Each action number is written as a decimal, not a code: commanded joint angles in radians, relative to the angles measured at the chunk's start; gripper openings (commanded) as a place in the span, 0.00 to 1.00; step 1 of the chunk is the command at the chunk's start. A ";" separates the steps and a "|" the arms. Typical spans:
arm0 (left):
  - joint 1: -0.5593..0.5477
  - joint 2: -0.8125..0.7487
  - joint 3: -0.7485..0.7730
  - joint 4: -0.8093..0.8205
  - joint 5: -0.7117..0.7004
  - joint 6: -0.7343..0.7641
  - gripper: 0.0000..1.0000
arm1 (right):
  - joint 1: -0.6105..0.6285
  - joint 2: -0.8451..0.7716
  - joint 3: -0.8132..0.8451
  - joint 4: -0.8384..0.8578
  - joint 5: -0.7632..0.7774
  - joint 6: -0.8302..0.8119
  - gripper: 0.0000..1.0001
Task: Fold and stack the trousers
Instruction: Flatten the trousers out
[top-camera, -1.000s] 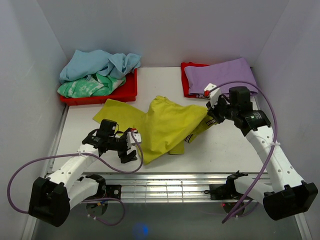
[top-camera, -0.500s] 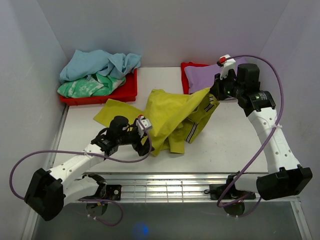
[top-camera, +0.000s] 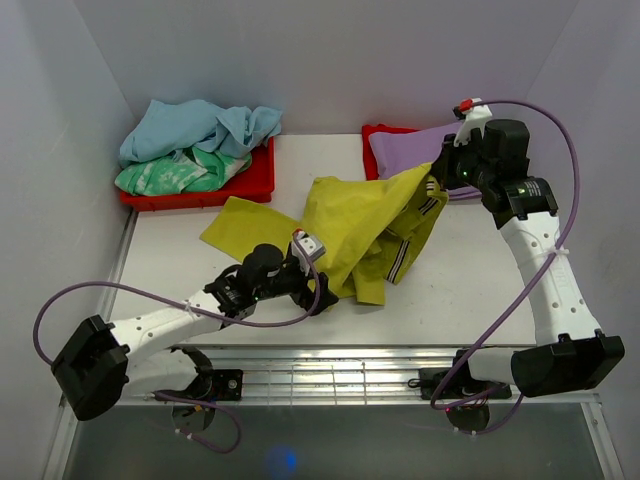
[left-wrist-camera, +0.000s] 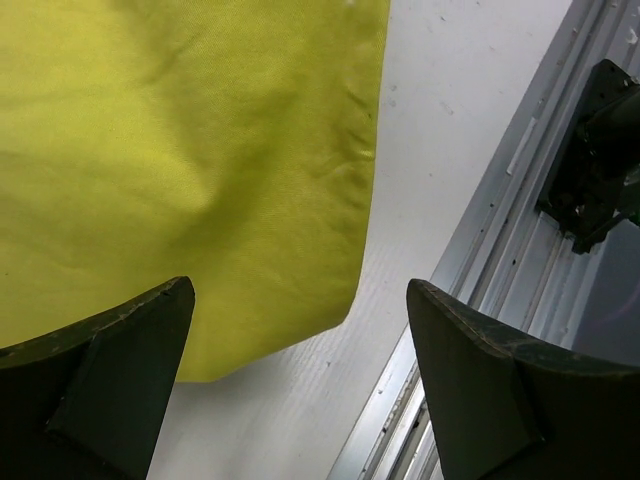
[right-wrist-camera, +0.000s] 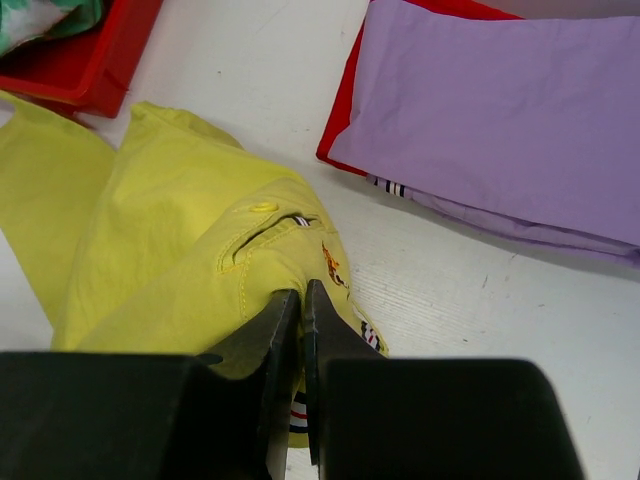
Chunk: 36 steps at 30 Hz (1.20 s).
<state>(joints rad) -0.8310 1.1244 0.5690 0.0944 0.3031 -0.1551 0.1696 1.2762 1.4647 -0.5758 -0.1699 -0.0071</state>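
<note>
Yellow trousers (top-camera: 350, 225) lie crumpled across the middle of the white table. My right gripper (top-camera: 437, 178) is shut on their waistband corner and holds it raised near the back right; the pinch shows in the right wrist view (right-wrist-camera: 297, 300), by a pocket button. My left gripper (top-camera: 318, 290) is open and empty, low over the table at the trousers' near hem (left-wrist-camera: 270, 240). Folded purple trousers (top-camera: 440, 150) lie on a folded red garment (top-camera: 374, 160) at the back right, also in the right wrist view (right-wrist-camera: 500, 110).
A red tray (top-camera: 255, 182) at the back left holds crumpled blue (top-camera: 195, 125) and green (top-camera: 165, 175) garments. A metal rail (top-camera: 350, 375) runs along the table's near edge. White walls close in the left, back and right sides.
My right gripper has lifted the trousers' waistband up and back toward the purple stack. My left gripper has moved right along the near edge to the trousers' hem.
</note>
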 joint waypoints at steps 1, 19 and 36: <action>-0.074 0.023 0.014 0.030 -0.185 -0.034 0.98 | -0.007 -0.006 0.013 0.119 0.030 0.050 0.08; 0.226 -0.005 0.167 -0.222 -0.461 0.201 0.00 | -0.053 -0.178 -0.155 0.154 0.084 -0.116 0.08; 0.259 -0.295 0.434 -0.486 -0.217 0.515 0.00 | -0.064 -0.371 -0.354 -0.021 -0.006 -0.372 0.08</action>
<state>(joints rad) -0.5938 0.7795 0.9901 -0.4416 0.1108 0.2958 0.1337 0.8970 1.1412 -0.5983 -0.2619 -0.3054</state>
